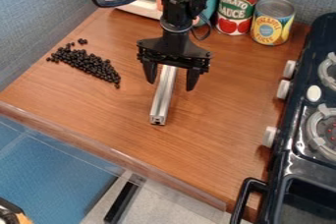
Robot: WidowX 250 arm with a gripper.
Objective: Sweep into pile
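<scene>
Pellets: black pellets (89, 63) lie in a slanting band at the view's left on the tabletop (216, 142), a few strays at its ends. Tool (171, 86): fingers apart, metal bar (162, 98) running between them, apparently not clamped.

Step in hand, as judged: securing the bar as a sweeper; sweeping not begun. Next move calls for centring and closing on the bar, then carrying it to the band's outer edge and pushing strays inward.

Labels: red can (238, 4) bears lettering and pictured tomatoes; yellow can (271, 21) bears lettering on a round panel.
</scene>
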